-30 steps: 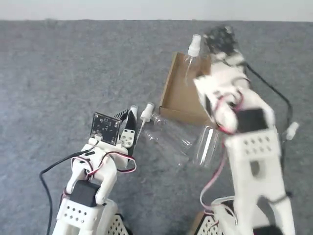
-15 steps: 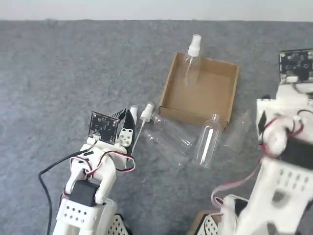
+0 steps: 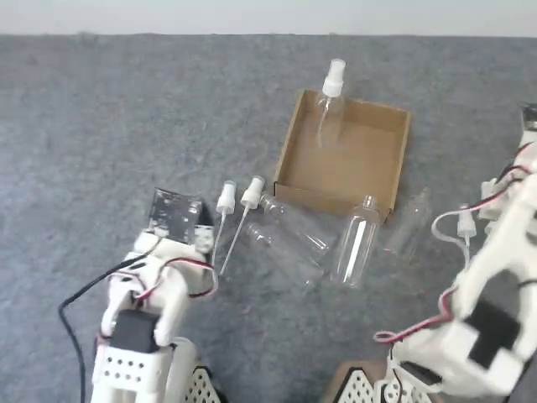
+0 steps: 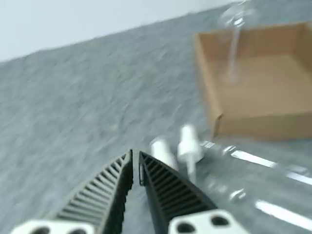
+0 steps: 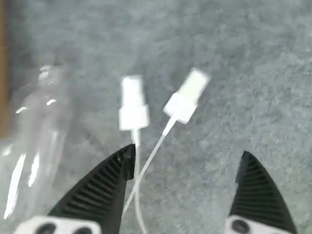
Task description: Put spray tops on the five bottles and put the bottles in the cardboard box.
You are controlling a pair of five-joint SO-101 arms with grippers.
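Grey felt-like cloth [image 3: 101, 109] covers the table, and the two white arms rise side by side from its near edge. The left gripper [image 4: 135, 157] has its black ribbed jaws drawn almost together, with only a thin slit between them and nothing held. It hangs low over the cloth, just short of a white spray top [image 3: 226, 200] and a second spray top [image 3: 252, 193], which lie side by side with their thin dip tubes trailing back toward the left arm. On the other side, the right gripper [image 5: 187, 155] hangs with its jaws spread wide and empty above a third spray top [image 5: 132, 105] and a fourth spray top [image 5: 187, 100]. Both lie flat on the cloth, and their tubes run back toward one jaw tip. Between the arms, a little farther out, a first bottle [image 3: 294, 225] and a second bottle [image 3: 281, 250], both clear and uncapped, lie on their sides close against each other, necks toward the spray tops by the left arm. A third bottle [image 3: 356, 239] lies just beside them, its open neck pointing at the near wall of the cardboard box [image 3: 369, 168]. A fourth bottle [image 3: 409, 222], faint against the cloth, lies off the box's near corner, between the third bottle and the right arm's spray tops. Farthest out, the open box holds a capped bottle [image 3: 329, 109] in a far corner. It seems to stand upright, and its white spray head shows above the far wall.
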